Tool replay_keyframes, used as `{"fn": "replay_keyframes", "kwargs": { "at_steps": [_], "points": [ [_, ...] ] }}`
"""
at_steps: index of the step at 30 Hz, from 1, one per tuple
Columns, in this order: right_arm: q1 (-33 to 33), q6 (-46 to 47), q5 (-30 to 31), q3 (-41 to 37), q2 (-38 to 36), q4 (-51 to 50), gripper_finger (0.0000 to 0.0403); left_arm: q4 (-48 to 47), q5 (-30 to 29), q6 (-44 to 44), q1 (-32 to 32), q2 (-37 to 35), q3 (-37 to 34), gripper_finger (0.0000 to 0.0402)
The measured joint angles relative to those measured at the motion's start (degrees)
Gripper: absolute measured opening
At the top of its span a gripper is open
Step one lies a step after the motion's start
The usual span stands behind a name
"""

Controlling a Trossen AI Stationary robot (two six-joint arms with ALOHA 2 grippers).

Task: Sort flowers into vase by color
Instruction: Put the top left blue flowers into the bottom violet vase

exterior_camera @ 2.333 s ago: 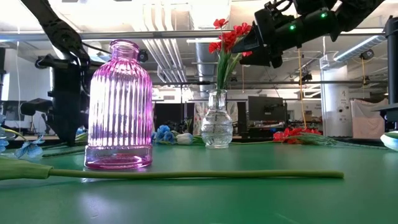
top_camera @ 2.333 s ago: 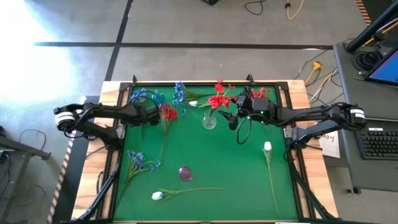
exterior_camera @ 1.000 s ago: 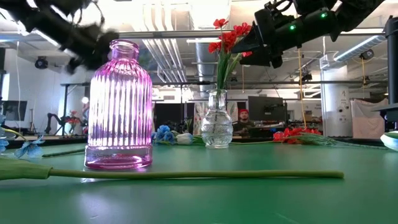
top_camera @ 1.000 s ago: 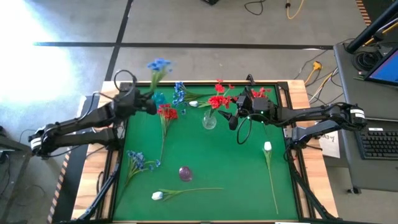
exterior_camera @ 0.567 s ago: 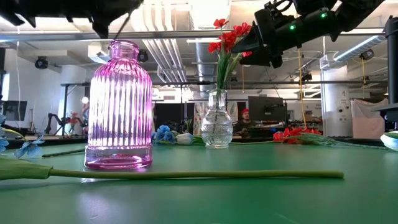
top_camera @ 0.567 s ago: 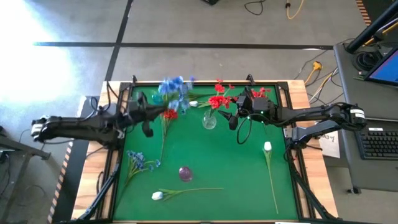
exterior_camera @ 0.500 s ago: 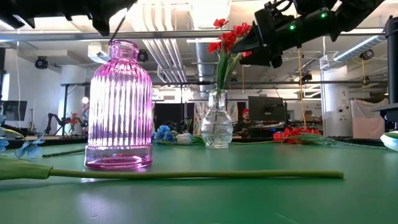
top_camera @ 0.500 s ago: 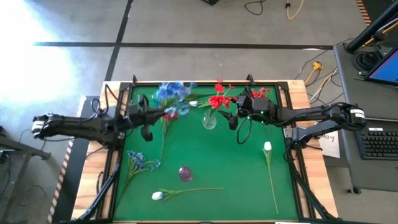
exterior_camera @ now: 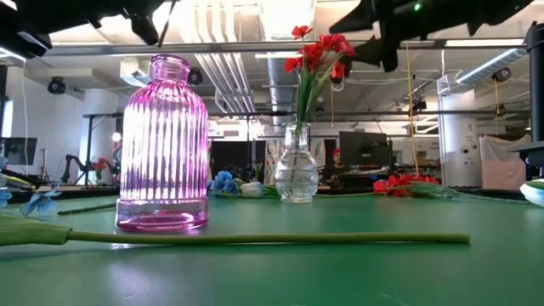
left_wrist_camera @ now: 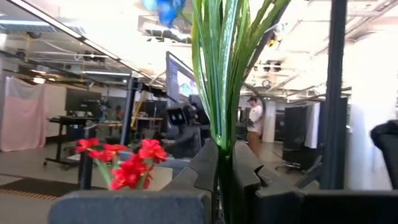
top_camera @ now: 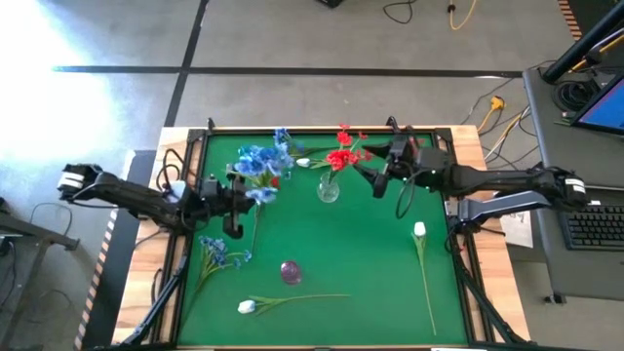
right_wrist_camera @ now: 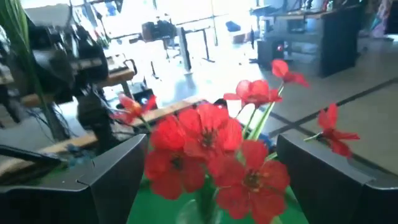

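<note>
My left gripper hovers over the table's left part, shut on a bunch of blue flowers carried upright, blooms on top. My right gripper is open, just right of the clear vase, which holds red flowers. In the right wrist view the red blooms show ahead of the gripper, between its spread fingers, untouched. The pink vase stands nearer the near edge. My left gripper pinches the blue flowers' green stems between its two fingers. The fingers lie level, coming from the table's left, across the stems. The bunch stands upright and is lifted clear, with the blooms above the fingers; the stems' lower ends are hidden by the gripper.
Loose flowers lie on the green mat: a blue one near the left edge, a white one near the front, a white one at right, blue and white at the far edge. A person shows in the room behind.
My left gripper has carried the blue flowers up from the table near the far left corner and toward the near edge, the bunch now upright. My right gripper has risen a little and drawn back from the red blooms toward the table's right.
</note>
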Motion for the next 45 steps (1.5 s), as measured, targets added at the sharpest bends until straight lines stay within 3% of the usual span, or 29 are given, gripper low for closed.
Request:
{"fn": "replay_keyframes", "kwargs": {
  "at_steps": [7,17,26,41,45],
  "points": [
    [0.9,7.9,-3.6,3.4,-3.5,-12.0,0.0350,7.8,0.1,0.1,-5.0,8.6,2.7,0.0000],
    [2.0,15.4,-3.8,5.7,-7.0,-25.6,0.0347,31.2,0.1,4.2,-12.3,25.0,3.6,0.0000],
    [3.4,17.6,-5.3,5.5,-7.0,-29.0,0.0333,31.2,-1.8,4.2,-12.8,35.7,9.9,0.0000],
    [3.5,16.4,-5.4,5.5,-6.9,-29.1,0.0331,31.1,-2.0,-0.2,-18.9,42.7,11.2,0.0000],
    [3.5,16.4,-5.4,5.5,-6.9,-29.1,0.0331,31.1,-5.2,0.6,-19.7,43.4,10.7,0.0000]
  ]
}}
